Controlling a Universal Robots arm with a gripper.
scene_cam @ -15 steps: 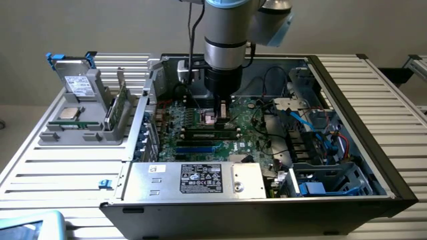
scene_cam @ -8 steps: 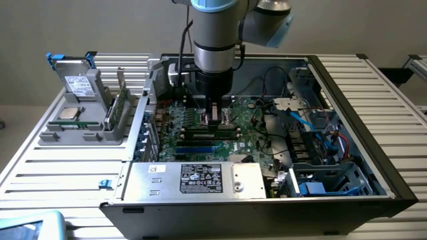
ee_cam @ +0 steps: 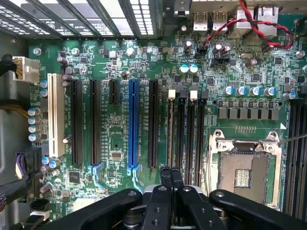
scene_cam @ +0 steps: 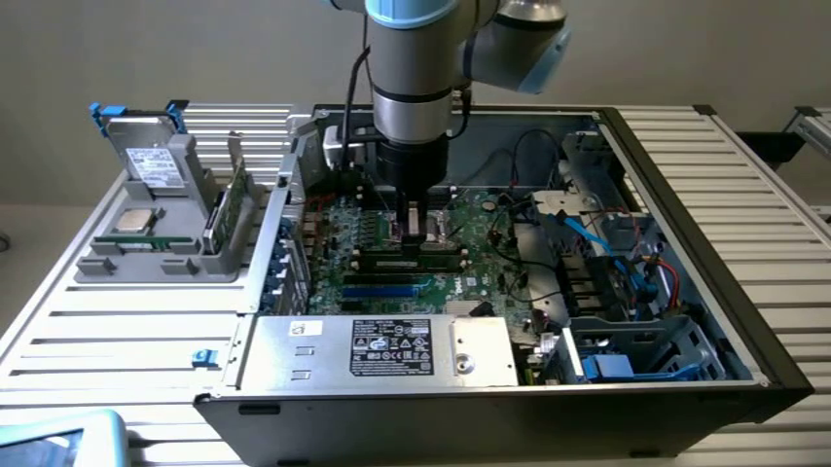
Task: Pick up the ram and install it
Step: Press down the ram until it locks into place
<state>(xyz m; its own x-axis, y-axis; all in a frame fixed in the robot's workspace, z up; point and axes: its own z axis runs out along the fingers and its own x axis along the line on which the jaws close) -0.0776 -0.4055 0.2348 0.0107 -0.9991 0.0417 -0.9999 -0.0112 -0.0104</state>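
Inside the open computer case, my gripper [scene_cam: 413,233] reaches down onto the green motherboard [scene_cam: 377,282]. Its fingers are shut, tips together, right over the memory slots. The ram [scene_cam: 449,257] stands in a slot directly under the fingertips, running toward both sides of the exterior view. In the wrist view the ram [ee_cam: 171,132] appears edge-on as a thin strip in the slot beside the white clip. The shut gripper [ee_cam: 171,176] sits over about its middle. I cannot tell whether the tips touch its top edge. Nothing is clamped between the fingers.
A grey holder [scene_cam: 156,263] at the exterior view's left carries a silver processor chip [scene_cam: 134,219] and an upright green board stick [scene_cam: 224,219]. The case holds a power supply [scene_cam: 377,348], cables [scene_cam: 610,253] and drive cages [scene_cam: 649,360]. An empty processor socket [ee_cam: 244,167] lies beside the slots.
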